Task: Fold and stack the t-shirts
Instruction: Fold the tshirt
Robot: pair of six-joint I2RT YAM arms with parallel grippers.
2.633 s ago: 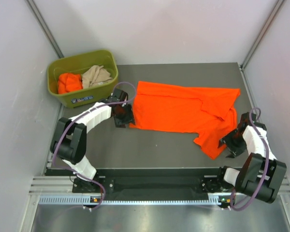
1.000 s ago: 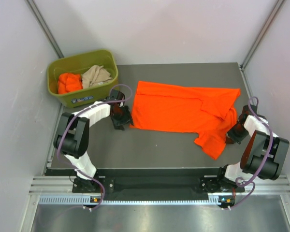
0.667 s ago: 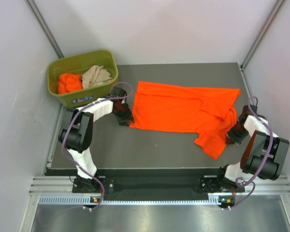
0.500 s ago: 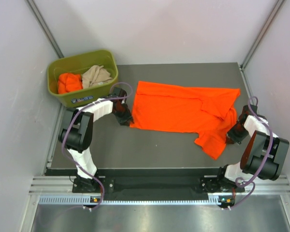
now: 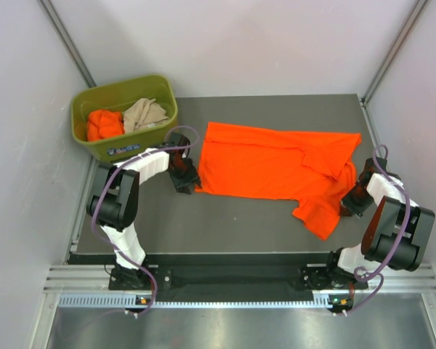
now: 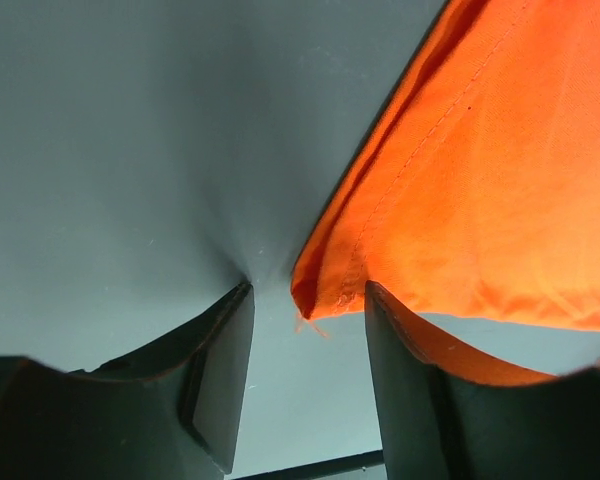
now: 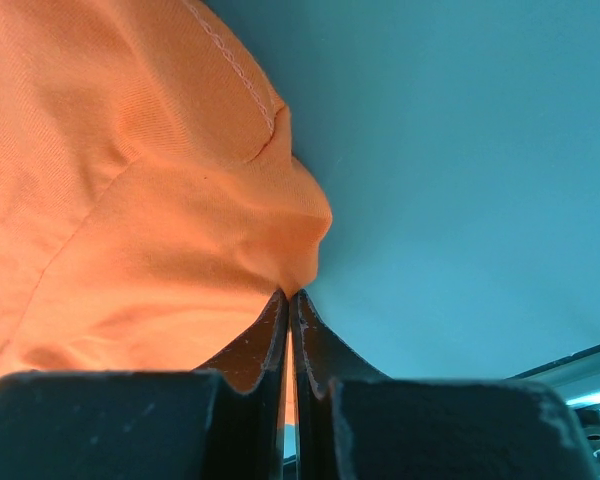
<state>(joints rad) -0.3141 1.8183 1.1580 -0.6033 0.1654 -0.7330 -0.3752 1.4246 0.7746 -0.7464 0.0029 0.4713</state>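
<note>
Right gripper [image 5: 351, 199]: positioned low at the right side of the table [image 5: 225, 225], against the near-right end of the spread orange t-shirt [image 5: 269, 163]. In the right wrist view the jaws are seen pressed together, clenched. A sliver of orange cloth is caught in the slit between them, and fabric [image 7: 130, 200] is bunched into a small hump right at the tips. The shirt is pinched there.

Left gripper [image 5: 183, 178]: positioned a little farther out, at the shirt's near-left corner. In the left wrist view the jaws are seen apart, released. The hemmed corner [image 6: 325, 285], with a loose thread, is placed in the gap, closer to the jaw at the right of that view. The cloth is run on behind that jaw and nothing is clamped. Whether the tips are touching the table cannot be told.

Spread shirt: laid mostly flat from the middle to the right of the table, long side left to right. The right end is wrinkled and folded over itself, and one flap is pointed toward the near edge.

Far left: an olive-green bin [image 5: 123, 84] is set at the table's far-left corner, just beyond the left gripper. Two more shirts are held in it, a crumpled orange t-shirt [image 5: 104, 123] on the left and a beige t-shirt [image 5: 145, 113] on the right. The two are touching.
</note>
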